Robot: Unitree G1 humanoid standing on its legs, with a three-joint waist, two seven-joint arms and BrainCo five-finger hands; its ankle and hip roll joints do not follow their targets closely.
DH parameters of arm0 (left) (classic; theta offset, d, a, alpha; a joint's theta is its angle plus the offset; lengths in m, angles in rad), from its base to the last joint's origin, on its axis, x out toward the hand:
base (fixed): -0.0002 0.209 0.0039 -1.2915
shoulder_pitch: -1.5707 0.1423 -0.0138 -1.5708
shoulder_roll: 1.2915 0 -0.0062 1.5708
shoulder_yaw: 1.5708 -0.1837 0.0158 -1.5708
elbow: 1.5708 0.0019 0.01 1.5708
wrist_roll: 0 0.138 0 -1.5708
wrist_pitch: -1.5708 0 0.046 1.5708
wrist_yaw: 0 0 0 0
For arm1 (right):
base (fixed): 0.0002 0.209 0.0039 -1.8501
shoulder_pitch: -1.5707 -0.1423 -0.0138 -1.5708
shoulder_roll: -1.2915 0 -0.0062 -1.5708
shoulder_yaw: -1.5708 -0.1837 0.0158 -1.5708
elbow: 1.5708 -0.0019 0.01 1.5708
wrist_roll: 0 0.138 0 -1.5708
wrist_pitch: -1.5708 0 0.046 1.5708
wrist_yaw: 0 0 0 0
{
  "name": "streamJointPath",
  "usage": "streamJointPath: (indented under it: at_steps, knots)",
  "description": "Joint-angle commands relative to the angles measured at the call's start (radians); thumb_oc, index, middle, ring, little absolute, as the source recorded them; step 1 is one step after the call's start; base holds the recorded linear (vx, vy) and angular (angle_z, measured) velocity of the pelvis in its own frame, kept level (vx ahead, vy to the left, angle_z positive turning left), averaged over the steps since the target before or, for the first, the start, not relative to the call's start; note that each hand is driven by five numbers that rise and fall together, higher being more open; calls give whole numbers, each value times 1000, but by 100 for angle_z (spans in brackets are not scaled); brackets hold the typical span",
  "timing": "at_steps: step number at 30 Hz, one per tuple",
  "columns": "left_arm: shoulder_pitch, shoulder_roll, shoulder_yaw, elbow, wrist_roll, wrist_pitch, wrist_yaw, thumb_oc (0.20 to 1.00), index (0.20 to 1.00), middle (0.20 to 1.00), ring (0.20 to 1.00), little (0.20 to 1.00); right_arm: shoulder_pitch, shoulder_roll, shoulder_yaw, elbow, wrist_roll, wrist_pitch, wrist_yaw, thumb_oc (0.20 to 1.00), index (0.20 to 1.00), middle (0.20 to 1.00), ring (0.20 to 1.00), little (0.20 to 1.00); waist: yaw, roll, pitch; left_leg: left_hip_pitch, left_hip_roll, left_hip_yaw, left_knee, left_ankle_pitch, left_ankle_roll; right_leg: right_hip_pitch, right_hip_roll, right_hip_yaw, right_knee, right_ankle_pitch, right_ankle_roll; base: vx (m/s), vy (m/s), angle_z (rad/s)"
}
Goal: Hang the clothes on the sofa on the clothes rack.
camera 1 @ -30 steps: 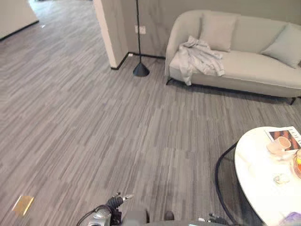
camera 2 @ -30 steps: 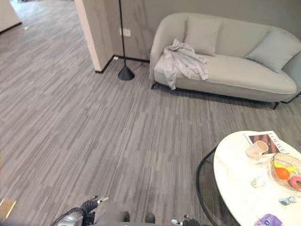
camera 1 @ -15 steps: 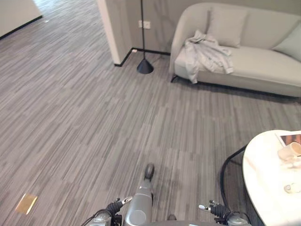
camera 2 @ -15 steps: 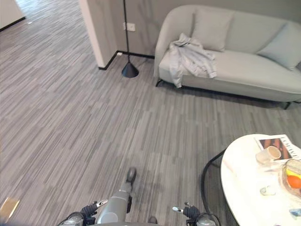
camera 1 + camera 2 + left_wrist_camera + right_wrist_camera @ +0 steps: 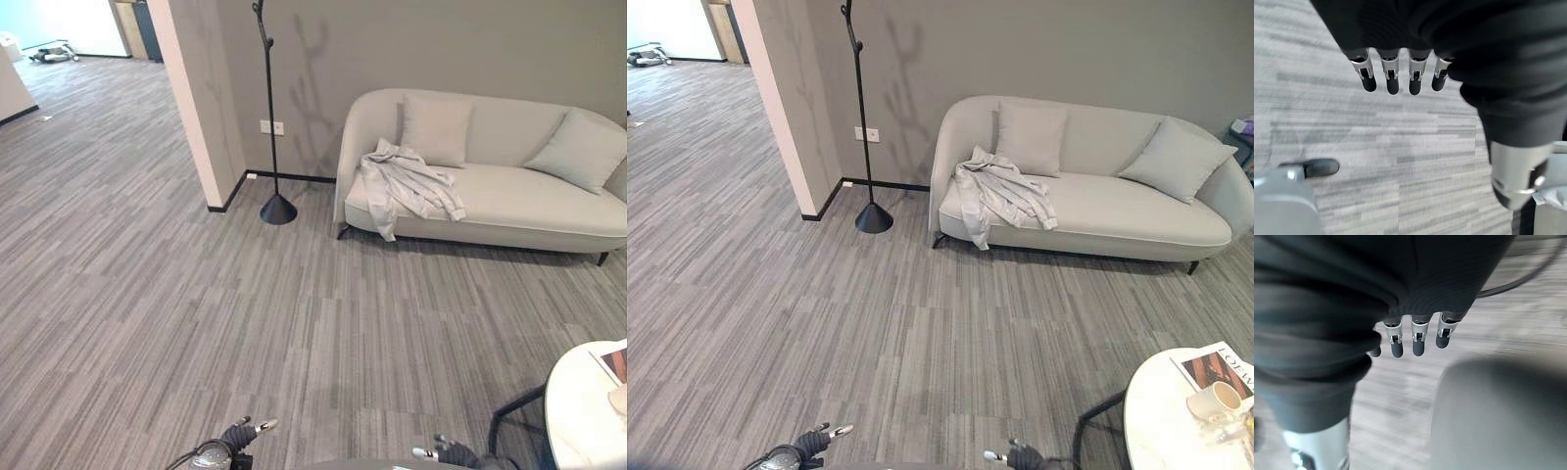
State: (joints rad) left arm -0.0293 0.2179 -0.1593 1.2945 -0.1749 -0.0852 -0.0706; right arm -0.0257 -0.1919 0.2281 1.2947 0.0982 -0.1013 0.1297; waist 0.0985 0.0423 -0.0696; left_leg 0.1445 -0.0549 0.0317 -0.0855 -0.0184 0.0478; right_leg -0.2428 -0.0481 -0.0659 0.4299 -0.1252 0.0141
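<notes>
Floor: I see grey striped carpet (image 5: 176,294) across the frame, grey wall behind.
Sofa: pale sofa (image 5: 1136,211) at upper right, two cushions on it.
Clothes: light grey garment (image 5: 994,194) draped over the sofa's left seat edge (crumpled, one sleeve hanging down the front).
Rack: black clothes rack (image 5: 860,117) just left of the sofa, bare.
Table: white round table (image 5: 1161,421), lower right, with a cup (image 5: 1215,399) and a magazine.
Left hand (image 5: 1396,81): fingers straight, slightly apart, empty.
Right hand (image 5: 1415,340): fingers straight, empty.
Change: head view has tilted up; more wall and rack visible, less table.
</notes>
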Motion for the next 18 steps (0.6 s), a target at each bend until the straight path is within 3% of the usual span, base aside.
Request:
streamJointPath:
  at_steps: [1, 5, 7, 8, 10, 11, 13, 14, 15, 16, 17, 18]
  knots:
    - [-38, 7, 15, -7, 7, -21, 4, 1000, 1000, 1000, 1000, 1000, -6, 0, -10, 24, -2, -2, 0, 1000, 1000, 1000, 1000, 1000, -44, -40, 90, 0, 13, -102, -2, 45, -44, 33, 54, 32, -485, 237, 1, 452, 28, 22]
    - [-47, 4, -3, 4, -13, -25, 10, 1000, 1000, 1000, 1000, 1000, -18, -3, 0, 34, -8, 1, 4, 1000, 1000, 1000, 1000, 1000, -79, -17, 124, 61, 38, -107, -2, 17, -48, -111, 81, -22, -517, 217, 13, 287, 2, 18]
    - [-49, -4, -13, 11, -12, -25, 6, 1000, 1000, 1000, 1000, 1000, -6, -2, 11, 48, -24, 1, 5, 1000, 1000, 1000, 1000, 1000, -85, -22, 121, 78, 38, -110, -2, 4, -52, -92, 91, -39, -517, 211, 8, 410, -117, 45]
    - [-42, -10, -25, 17, -4, -22, 4, 1000, 1000, 1000, 1000, 1000, 4, -5, 14, 53, -33, 0, 6, 1000, 1000, 1000, 1000, 1000, -95, -28, 97, 88, 44, -122, -2, 3, -39, -80, 107, -32, -517, 237, 17, 502, -195, 39]
    - [-38, -17, -38, 23, 3, -20, 1, 1000, 1000, 1000, 1000, 1000, 17, -13, 8, 59, -36, -2, 6, 1000, 1000, 1000, 1000, 1000, -115, -25, 70, 98, 71, -137, -2, 42, -34, -61, 111, -1, -517, 280, 27, 474, -213, 34]
    - [-37, -19, -42, 22, 4, -19, -3, 1000, 1000, 1000, 1000, 1000, 20, -19, 6, 63, -36, -5, 4, 1000, 1000, 1000, 1000, 1000, -111, -12, 60, 108, 98, -131, -2, 46, -36, -46, 118, -1, -517, 277, 26, 414, -219, 66]
    - [-29, -22, -49, 12, 10, -16, -10, 1000, 1000, 1000, 1000, 1000, 27, -29, 6, 56, -35, -9, 4, 1000, 1000, 1000, 1000, 1000, -115, -16, 39, 121, 131, -119, 6, 97, -34, -16, 115, 10, -517, 288, 25, 443, -248, 95]
    - [-19, -23, -58, -3, 18, -13, -16, 1000, 1000, 1000, 1000, 1000, 31, -36, 3, 47, -31, -10, 3, 1000, 1000, 1000, 1000, 1000, -116, -28, 26, 97, 149, -93, 121, 101, -35, 28, 108, 10, -517, 286, 22, 370, -221, 73]
    - [-19, -23, -58, -3, 18, -13, -16, 1000, 1000, 1000, 1000, 1000, 31, -36, 3, 47, -31, -10, 3, 1000, 1000, 1000, 1000, 1000, -116, -28, 26, 97, 149, -93, 123, 100, -35, 28, 109, 10, -517, 285, 21, 422, -263, 33]
    - [-12, -26, -60, -17, 19, -9, -19, 1000, 1000, 1000, 1000, 1000, 32, -45, 4, 43, -29, -9, 0, 1000, 1000, 1000, 1000, 1000, -111, -35, 23, 63, 163, -75, 247, 85, -32, 68, 105, 7, -517, 278, 15, 332, -309, 4]
    - [-18, -24, -58, -38, 13, -5, -28, 1000, 1000, 1000, 1000, 1000, 20, -58, 0, 42, -19, -6, -6, 1000, 1000, 1000, 1000, 1000, -92, -95, 50, -67, 121, -61, 524, 67, -27, 120, 48, 20, -517, 284, 5, 347, -299, -31]
    - [-18, -26, -58, -39, 13, -5, -28, 1000, 1000, 1000, 1000, 1000, 20, -60, 0, 42, -19, -6, -6, 1000, 1000, 1000, 1000, 1000, -95, -76, 48, -82, 140, -67, 559, 40, -30, 122, 67, 12, -517, 281, 3, 277, -306, -31]
